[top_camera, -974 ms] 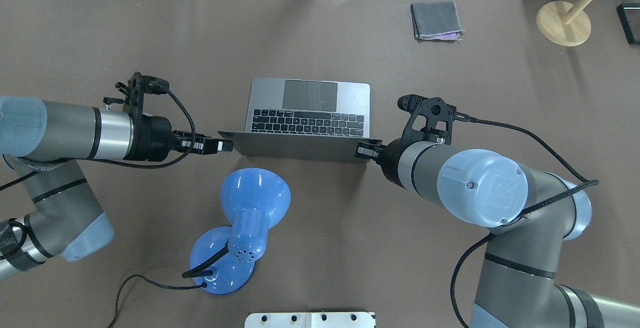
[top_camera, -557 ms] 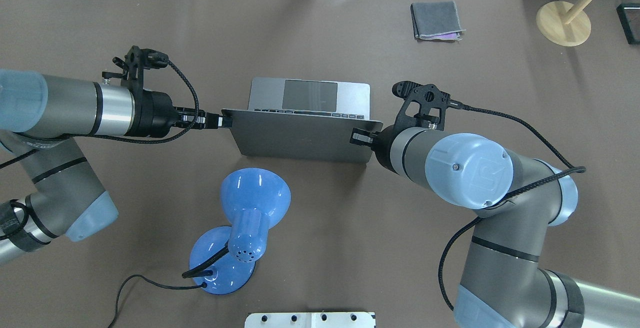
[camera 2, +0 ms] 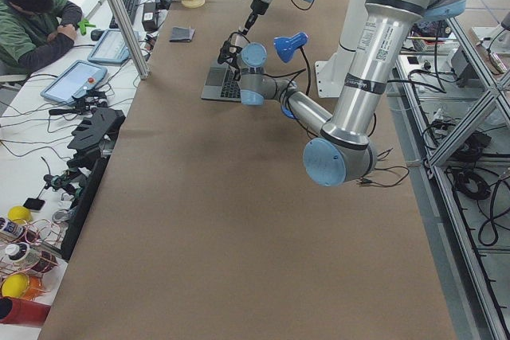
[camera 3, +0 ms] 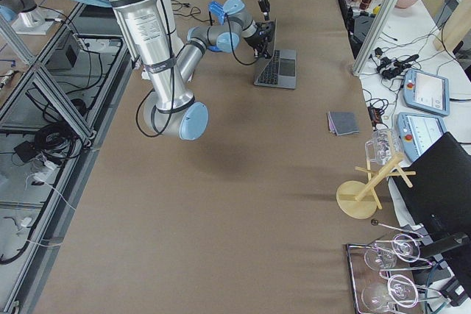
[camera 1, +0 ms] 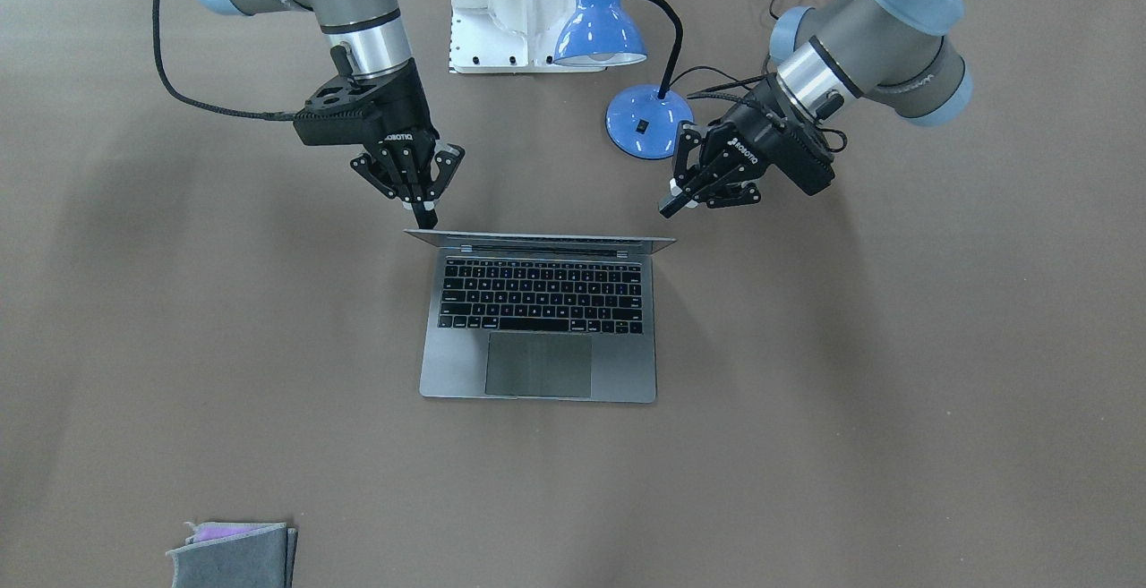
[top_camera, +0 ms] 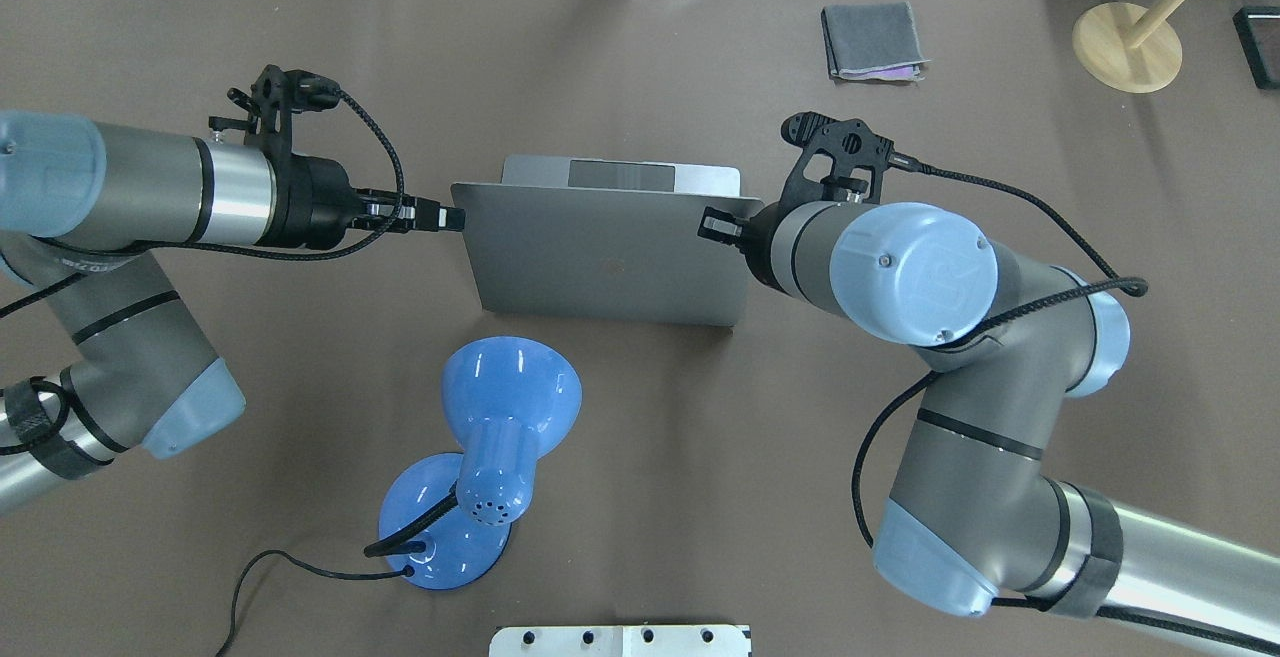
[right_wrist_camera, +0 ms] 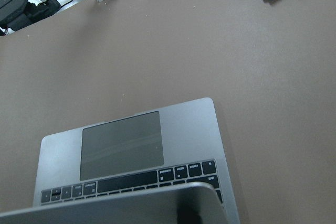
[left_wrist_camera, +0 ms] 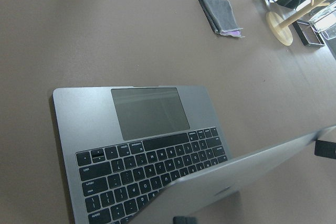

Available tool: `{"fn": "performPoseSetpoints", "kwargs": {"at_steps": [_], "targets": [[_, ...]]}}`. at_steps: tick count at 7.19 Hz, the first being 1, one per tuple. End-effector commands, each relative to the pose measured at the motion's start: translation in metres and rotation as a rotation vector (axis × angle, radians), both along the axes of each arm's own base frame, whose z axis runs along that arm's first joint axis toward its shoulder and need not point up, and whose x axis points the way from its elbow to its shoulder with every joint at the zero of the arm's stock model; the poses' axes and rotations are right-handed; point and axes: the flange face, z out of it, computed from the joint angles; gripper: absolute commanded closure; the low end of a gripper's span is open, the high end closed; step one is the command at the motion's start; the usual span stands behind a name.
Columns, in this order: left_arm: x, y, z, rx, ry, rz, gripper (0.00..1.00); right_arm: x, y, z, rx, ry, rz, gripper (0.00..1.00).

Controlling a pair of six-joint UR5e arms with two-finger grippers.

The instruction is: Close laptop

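Note:
The grey laptop (top_camera: 610, 257) stands mid-table, its lid tipped far forward over the keys, so the overhead view shows only a strip of trackpad. The front view still shows its keys and trackpad (camera 1: 537, 337). My left gripper (top_camera: 450, 218) is shut, its tips against the lid's left top corner, and it shows in the front view (camera 1: 670, 206). My right gripper (top_camera: 712, 225) is shut at the lid's right top corner and also shows there (camera 1: 428, 214). Both wrist views look over the lid's edge at the trackpad (left_wrist_camera: 147, 111) (right_wrist_camera: 126, 145).
A blue desk lamp (top_camera: 500, 417) with its cable stands just behind the laptop, between my arms. A folded grey cloth (top_camera: 873, 40) and a wooden stand (top_camera: 1127, 45) are at the far right. A white base plate (top_camera: 620, 640) is at the near edge.
The lid has swung forward and down, from near upright to covering the keys. Both grippers have moved away from my base with its top corners.

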Motion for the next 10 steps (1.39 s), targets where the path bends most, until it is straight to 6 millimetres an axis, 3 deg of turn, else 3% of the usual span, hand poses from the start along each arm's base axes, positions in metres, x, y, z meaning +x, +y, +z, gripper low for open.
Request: {"fn": "performPoseSetpoints", "kwargs": {"at_steps": [1, 3, 6, 9, 10], "targets": [[0.015, -0.018, -0.016, -0.029, -0.039, -0.032, 1.0, -0.007, -0.029, 0.005, -0.019, 0.028, 0.009, 1.0], [0.037, -0.043, -0.006, -0.054, -0.078, -0.06, 1.0, -0.024, -0.042, 0.008, -0.03, 0.05, 0.008, 1.0], [0.056, -0.066, 0.001, -0.072, -0.109, -0.121, 1.0, -0.042, -0.054, 0.026, -0.023, 0.042, 0.008, 1.0], [0.073, -0.086, 0.005, -0.084, -0.138, -0.166, 1.0, -0.046, -0.059, 0.035, -0.02, 0.054, 0.003, 1.0], [0.079, -0.094, 0.018, -0.097, -0.165, -0.199, 1.0, -0.049, -0.061, 0.042, -0.028, 0.067, 0.0, 1.0]]}}
